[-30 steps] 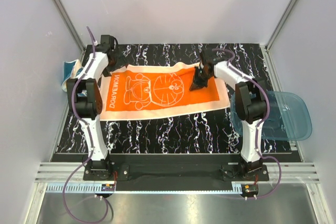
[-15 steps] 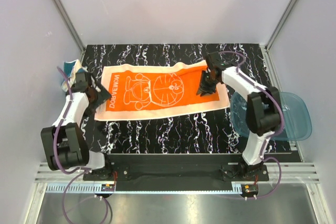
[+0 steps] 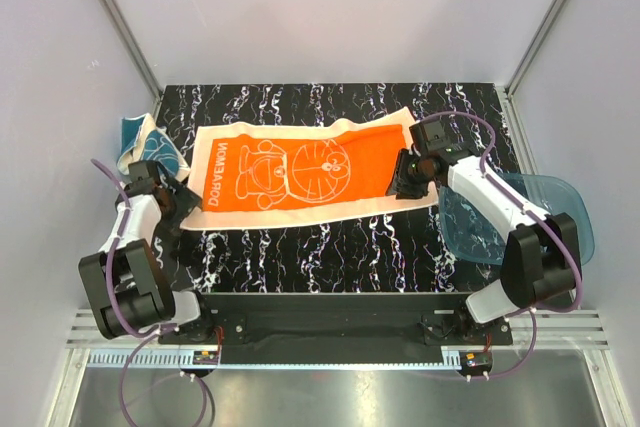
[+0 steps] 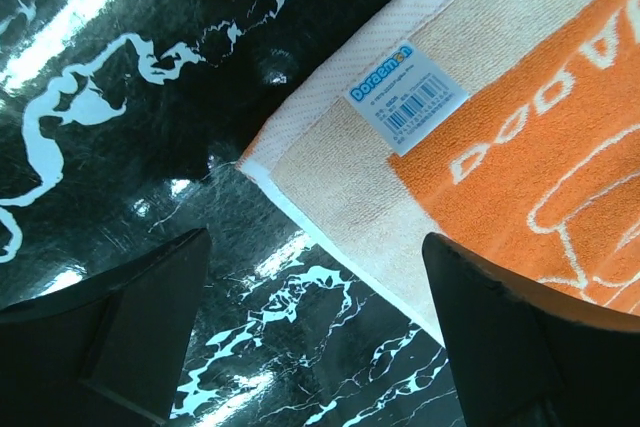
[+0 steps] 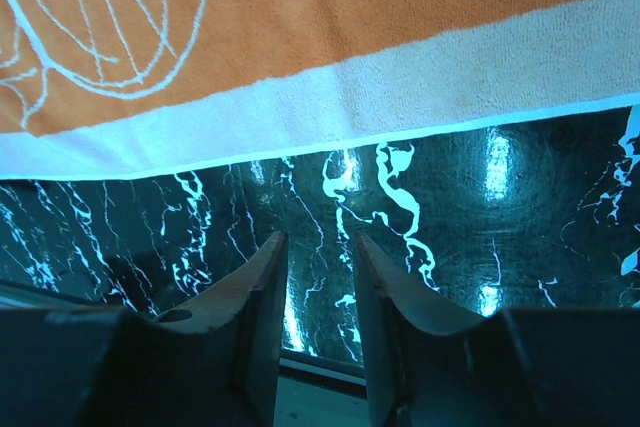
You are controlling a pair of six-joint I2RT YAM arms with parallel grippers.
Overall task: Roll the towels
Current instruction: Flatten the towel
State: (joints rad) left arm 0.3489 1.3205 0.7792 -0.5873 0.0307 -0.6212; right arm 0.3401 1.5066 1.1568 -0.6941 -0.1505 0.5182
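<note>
Orange towel (image 3: 300, 172) unmoved, flat. Left claw (image 4: 315, 257) moved to its near-left corner, wide open; right claw (image 5: 318, 247) slid off near edge, narrowly parted, empty.

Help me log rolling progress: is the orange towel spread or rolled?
Spread flat: the orange, peach-bordered cloth towel lies open on the black marbled table, its print showing.

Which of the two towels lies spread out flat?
The orange towel, open in the middle; the teal towel sits crumpled at the left edge.
</note>
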